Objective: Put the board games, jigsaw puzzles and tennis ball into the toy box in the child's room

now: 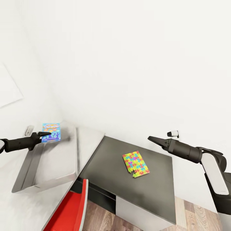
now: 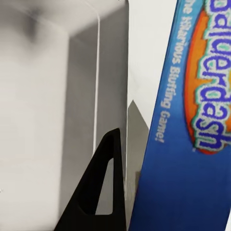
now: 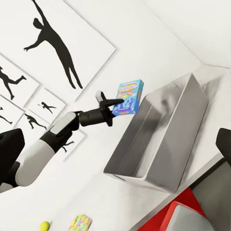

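Note:
My left gripper point(image 1: 47, 134) is shut on the edge of the small blue board game point(image 1: 51, 132), holding it upright in the air over the far end of the light grey toy box point(image 1: 48, 166). In the left wrist view the blue board game point(image 2: 192, 125) sits beside one black finger point(image 2: 103, 187), with the toy box point(image 2: 43, 120) beneath. A jigsaw puzzle point(image 1: 135, 164) lies on the table's lower dark wing point(image 1: 106, 166). My right gripper point(image 1: 153, 139) hovers open beyond the puzzle, holding nothing. The right wrist view shows the tennis ball point(image 3: 44, 224) and a second puzzle point(image 3: 80, 223) on the pale tabletop.
A red chair point(image 1: 69, 208) stands tucked against the table's near edge, below the toy box. Black silhouette pictures point(image 3: 57, 43) hang on the white wall behind my left arm. Wood-plank floor point(image 1: 102, 218) shows in front of the desk.

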Robot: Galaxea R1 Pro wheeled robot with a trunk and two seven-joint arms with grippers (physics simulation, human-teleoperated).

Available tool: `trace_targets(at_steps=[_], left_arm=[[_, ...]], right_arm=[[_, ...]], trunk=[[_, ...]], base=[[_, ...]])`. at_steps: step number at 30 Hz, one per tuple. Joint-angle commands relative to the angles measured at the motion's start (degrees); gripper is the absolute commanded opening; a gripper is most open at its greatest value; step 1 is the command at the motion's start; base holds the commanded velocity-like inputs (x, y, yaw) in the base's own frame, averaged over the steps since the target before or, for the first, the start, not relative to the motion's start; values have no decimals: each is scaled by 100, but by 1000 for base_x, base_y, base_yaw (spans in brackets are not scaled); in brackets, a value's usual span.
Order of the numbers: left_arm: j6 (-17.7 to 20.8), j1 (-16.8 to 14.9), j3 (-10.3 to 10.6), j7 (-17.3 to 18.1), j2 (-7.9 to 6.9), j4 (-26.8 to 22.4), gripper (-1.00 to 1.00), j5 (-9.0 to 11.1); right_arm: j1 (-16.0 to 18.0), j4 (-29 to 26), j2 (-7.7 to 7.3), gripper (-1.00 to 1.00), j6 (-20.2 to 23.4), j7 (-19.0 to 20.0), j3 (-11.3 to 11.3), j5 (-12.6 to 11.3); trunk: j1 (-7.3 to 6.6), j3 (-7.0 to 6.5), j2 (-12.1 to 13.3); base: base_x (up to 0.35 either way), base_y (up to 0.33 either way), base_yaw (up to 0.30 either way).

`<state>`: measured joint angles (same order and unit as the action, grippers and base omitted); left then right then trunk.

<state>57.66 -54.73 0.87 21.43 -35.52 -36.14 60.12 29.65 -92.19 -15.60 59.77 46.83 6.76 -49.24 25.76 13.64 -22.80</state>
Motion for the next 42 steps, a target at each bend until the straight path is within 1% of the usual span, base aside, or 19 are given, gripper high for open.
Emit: trace_targets(at_steps=[1, 5, 11, 14, 19, 24, 26, 28, 29, 32, 34, 35, 36, 42], left_arm=[[-10, -20, 9, 73, 8, 24, -100, -58], [-56, -81, 9, 124, 47, 73, -100, -117], [-70, -188, 12, 144, 119, 94, -100, -142], [-55, -296, 15, 131, 186, 100, -100, -150], [-29, -417, 17, 115, 239, 109, -100, -154], [-8, -562, 37, 100, 324, 196, -100, -161], [-8, -635, 105, 98, 400, 299, -100, -173], [-20, -713, 220, 98, 488, 434, -100, -216], [-20, -713, 220, 98, 488, 434, -100, -216], [-51, -842, 384, 98, 636, 637, -100, -312], [-69, -912, 449, 95, 724, 759, -100, -381], [-69, -912, 449, 95, 724, 759, -100, -381], [-94, -963, 490, 93, 783, 860, -100, -448], [-140, -1026, 539, 96, 849, 1000, -100, -549]], right_arm=[[6, -1, 1, 100, 23, 30, 2, 22], [6, -1, 3, 100, 23, 29, -4, 26], [0, -1, 4, 100, 23, 28, -2, 27], [-6, -1, 4, 100, 23, 28, -1, 28], [-9, -1, 4, 100, 23, 28, 3, 28], [-15, -4, 5, 100, 23, 28, 11, 28], [-17, -9, 5, 100, 23, 28, 14, 28], [-18, -12, 3, 100, 23, 28, 15, 28], [-18, -12, 3, 100, 23, 28, 15, 28], [-21, -15, -1, 100, 23, 29, 21, 28], [-24, -16, -2, 100, 23, 30, 23, 28], [-24, -16, -2, 100, 23, 30, 23, 28], [-26, -17, -3, 100, 23, 31, 25, 28], [-28, -18, -4, 100, 23, 35, 32, 28]], trunk=[[3, 21, -12], [3, 57, -12], [3, 100, -12], [3, 111, -12], [3, 120, -12], [3, 124, -12], [3, 125, -12], [3, 126, -12], [3, 126, -12], [3, 126, -12], [3, 127, -12], [3, 127, -12], [3, 127, -12], [3, 132, -12]], base=[[0, 0, 67], [0, 0, 67], [0, 0, 57], [0, 0, 28], [0, 0, 16], [0, 0, 7], [0, 0, 3], [0, 0, 2], [0, 0, 2], [0, 0, 1], [0, 0, 0], [0, 0, 0], [0, 0, 0], [0, 0, 0]])
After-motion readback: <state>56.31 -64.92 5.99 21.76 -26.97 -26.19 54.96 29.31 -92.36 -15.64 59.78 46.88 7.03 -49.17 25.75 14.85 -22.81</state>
